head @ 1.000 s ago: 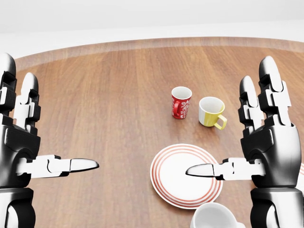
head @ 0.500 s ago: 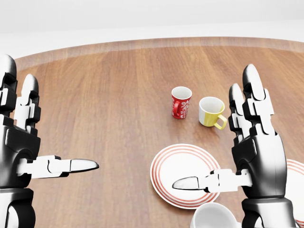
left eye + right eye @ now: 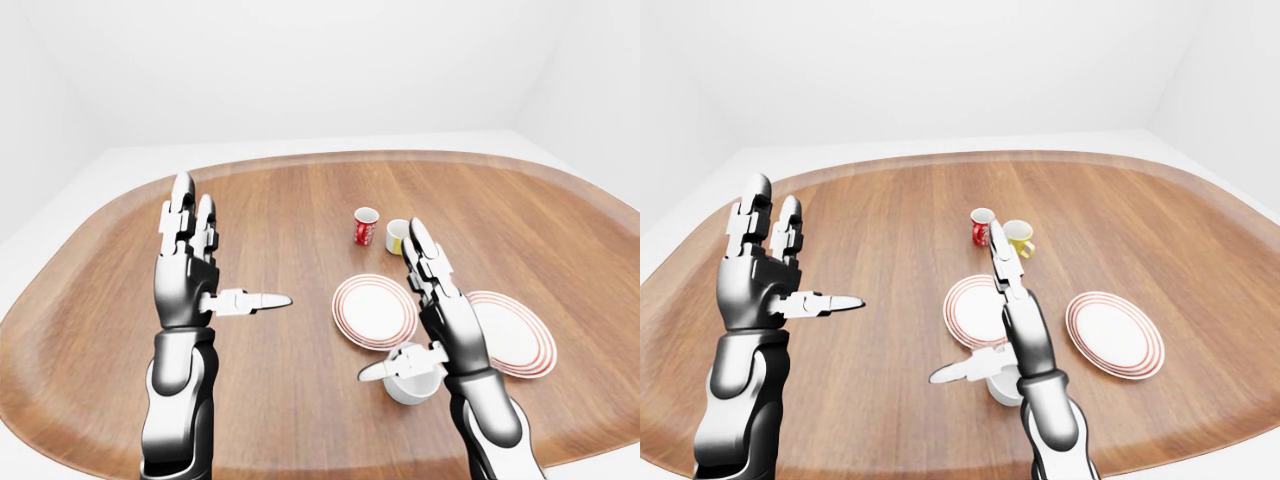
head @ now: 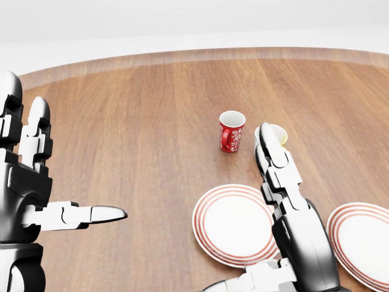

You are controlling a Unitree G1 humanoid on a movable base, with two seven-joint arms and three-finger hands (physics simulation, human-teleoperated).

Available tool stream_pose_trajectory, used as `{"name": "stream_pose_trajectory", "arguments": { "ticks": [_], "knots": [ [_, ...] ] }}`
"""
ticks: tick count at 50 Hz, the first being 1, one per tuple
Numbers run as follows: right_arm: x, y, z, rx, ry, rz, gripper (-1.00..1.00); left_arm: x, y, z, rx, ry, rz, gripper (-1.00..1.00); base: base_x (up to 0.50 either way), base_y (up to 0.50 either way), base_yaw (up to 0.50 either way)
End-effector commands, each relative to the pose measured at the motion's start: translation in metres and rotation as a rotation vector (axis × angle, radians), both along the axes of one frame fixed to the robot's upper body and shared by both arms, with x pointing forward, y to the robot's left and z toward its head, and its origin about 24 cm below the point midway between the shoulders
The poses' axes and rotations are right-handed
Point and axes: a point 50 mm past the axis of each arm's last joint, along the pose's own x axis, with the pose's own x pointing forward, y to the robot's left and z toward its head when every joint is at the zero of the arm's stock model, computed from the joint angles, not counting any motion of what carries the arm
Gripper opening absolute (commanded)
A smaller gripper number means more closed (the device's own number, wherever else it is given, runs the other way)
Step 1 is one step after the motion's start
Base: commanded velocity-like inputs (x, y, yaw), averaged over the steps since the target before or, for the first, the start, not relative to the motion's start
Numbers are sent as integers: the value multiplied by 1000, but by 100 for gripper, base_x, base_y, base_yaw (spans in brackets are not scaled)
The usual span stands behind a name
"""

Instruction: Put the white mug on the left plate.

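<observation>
Right hand [image 3: 440, 310] is spread open, fingers straight, thumb sticking out toward the left of the left-eye view, gripping nothing. It sits directly over the white mug [image 3: 413, 374], which stands upright on the wooden table [image 3: 280, 220] near its bottom edge, just below the left plate [image 3: 373, 310]; can't tell whether hand touches mug. Mug is not on either plate. Left plate, white w/ red rings, lies flat just left of the hand; right plate [image 3: 520, 335], same pattern, lies beside the wrist on the other side, the two plates apart. Further up the table, twd its centre, a red patterned mug [image 4: 231, 131] stands upright w/ a yellow mug [image 3: 1018, 238] just right of it, partly hidden by fingertips in head view. Left hand [image 3: 187, 270] is held up well away at table's left side, also open, thumb out, empty.
</observation>
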Motion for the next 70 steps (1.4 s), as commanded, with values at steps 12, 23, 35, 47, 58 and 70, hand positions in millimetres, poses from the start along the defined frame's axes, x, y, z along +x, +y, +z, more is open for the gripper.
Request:
{"name": "stream_pose_trajectory", "arguments": {
  "ticks": [12, 23, 35, 47, 58, 70],
  "knots": [
    [-10, -2, -15, -231, 60, -36, 100, 0, -1, -1, 4, 5, -3, 98, 0, 0, 0],
    [-10, -7, -20, -363, 85, -74, 100, 0, -1, -2, 5, 10, -4, 98, 0, 0, 0],
    [-11, -10, -27, -459, 115, -101, 100, 0, 0, -1, 5, 6, -1, 98, 0, 0, 0],
    [-8, -19, -30, -578, 120, -181, 100, 0, 0, -2, 6, 8, -2, 98, 0, 0, 0],
    [-5, -22, -35, -643, 110, -207, 100, -1, -1, -2, 10, 7, -5, 98, 0, 0, 0],
    [-1, -21, -37, -747, 76, -217, 100, -2, -2, 0, 11, 1, -4, 98, 0, 0, 0]
  ]
}}
